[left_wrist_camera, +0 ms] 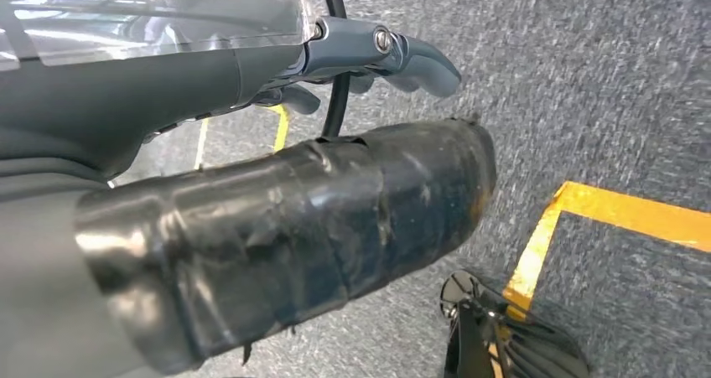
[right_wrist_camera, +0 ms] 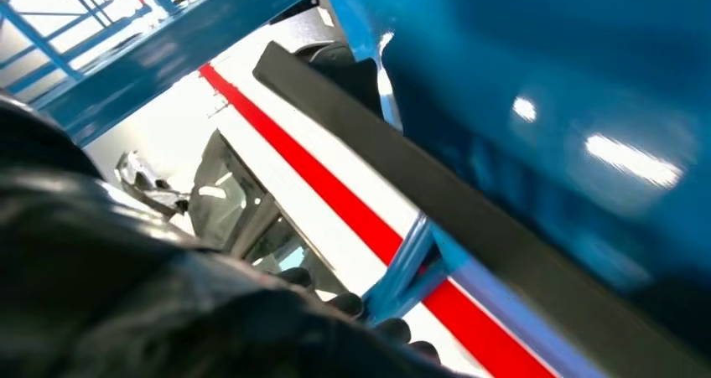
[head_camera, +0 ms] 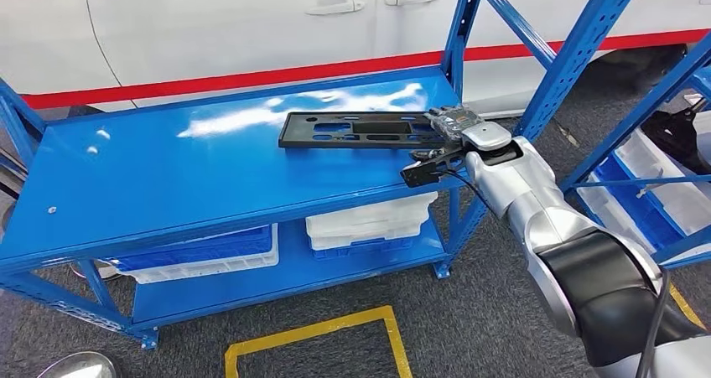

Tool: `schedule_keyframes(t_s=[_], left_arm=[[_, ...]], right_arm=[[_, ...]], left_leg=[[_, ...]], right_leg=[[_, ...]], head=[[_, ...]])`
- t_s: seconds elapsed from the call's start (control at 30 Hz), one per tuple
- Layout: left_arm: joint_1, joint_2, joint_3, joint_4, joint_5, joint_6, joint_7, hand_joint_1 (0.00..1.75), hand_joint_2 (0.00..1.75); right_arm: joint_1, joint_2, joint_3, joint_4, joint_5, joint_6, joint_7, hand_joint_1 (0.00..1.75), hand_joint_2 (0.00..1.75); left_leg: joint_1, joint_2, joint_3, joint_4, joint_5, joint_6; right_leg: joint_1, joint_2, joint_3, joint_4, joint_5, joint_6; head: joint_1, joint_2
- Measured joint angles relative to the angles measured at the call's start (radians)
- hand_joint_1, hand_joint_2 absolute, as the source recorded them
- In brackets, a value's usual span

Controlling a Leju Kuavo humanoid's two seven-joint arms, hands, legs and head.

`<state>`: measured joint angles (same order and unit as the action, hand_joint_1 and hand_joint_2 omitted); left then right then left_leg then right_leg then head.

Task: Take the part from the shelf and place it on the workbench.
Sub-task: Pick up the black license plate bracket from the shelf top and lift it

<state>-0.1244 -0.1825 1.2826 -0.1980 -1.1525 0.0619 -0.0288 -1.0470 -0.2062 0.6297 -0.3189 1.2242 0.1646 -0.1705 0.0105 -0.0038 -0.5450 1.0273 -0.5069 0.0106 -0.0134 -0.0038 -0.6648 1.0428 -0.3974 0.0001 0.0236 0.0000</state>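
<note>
- The right robot hand sits at the end of the silver arm, holding the right end of a flat black rectangular plastic part with cut-out slots.
- In the right wrist view, the part's long black edge runs slantwise just beyond the hand's dark fingertips.
- The part is held up above the glossy blue metal worktop, stretching away from the hand toward the robot's left.
- Below the hand, on the worktop's lower blue shelf, stands a stack of white plastic trays; further to the hand's left on that shelf sits a blue plastic bin on a white one.
- Beyond the hand stands a white car body with a red stripe.
- To the hand's right, a blue steel rack holds blue and white bins.
- Near the robot, yellow tape lines mark the grey carpeted floor.
- The left robot hand hangs over the same grey floor; its fingers are open.
</note>
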Motion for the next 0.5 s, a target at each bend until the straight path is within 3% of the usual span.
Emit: schedule_keyframes(t_s=[0.1,0.27,0.4,0.5], left_arm=[[0.002,-0.002,0.001,0.000,-0.001,0.000,0.006,0.00,0.00],[0.002,-0.002,0.001,0.000,-0.003,0.001,0.015,0.00,0.00],[0.002,-0.002,0.001,0.000,-0.008,0.001,0.016,0.00,0.00],[0.002,-0.002,0.001,0.000,-0.012,0.001,0.016,0.00,0.00]], right_arm=[[0.000,0.003,0.002,0.000,-0.002,-0.001,0.000,0.00,0.00],[0.000,0.004,0.003,0.000,-0.006,-0.003,0.000,0.00,0.00],[0.000,0.005,0.003,0.000,-0.008,-0.004,0.000,0.00,1.75],[0.001,0.005,0.004,0.000,-0.009,-0.004,0.002,0.00,1.75]], left_leg=[[-0.002,0.000,-0.004,-0.001,0.009,0.009],[-0.003,-0.001,-0.012,-0.001,0.018,0.019],[-0.004,-0.001,-0.015,-0.001,0.020,0.021],[-0.004,-0.001,-0.015,-0.001,0.019,0.021]], right_leg=[[0.000,0.001,0.000,-0.008,0.012,-0.007],[-0.001,0.001,0.000,-0.022,0.027,0.004],[-0.001,0.001,0.000,-0.027,0.030,0.008],[-0.001,0.001,0.000,-0.028,0.030,0.009]], head=[[0.000,0.000],[0.000,0.000],[0.000,0.000],[0.000,0.000]])
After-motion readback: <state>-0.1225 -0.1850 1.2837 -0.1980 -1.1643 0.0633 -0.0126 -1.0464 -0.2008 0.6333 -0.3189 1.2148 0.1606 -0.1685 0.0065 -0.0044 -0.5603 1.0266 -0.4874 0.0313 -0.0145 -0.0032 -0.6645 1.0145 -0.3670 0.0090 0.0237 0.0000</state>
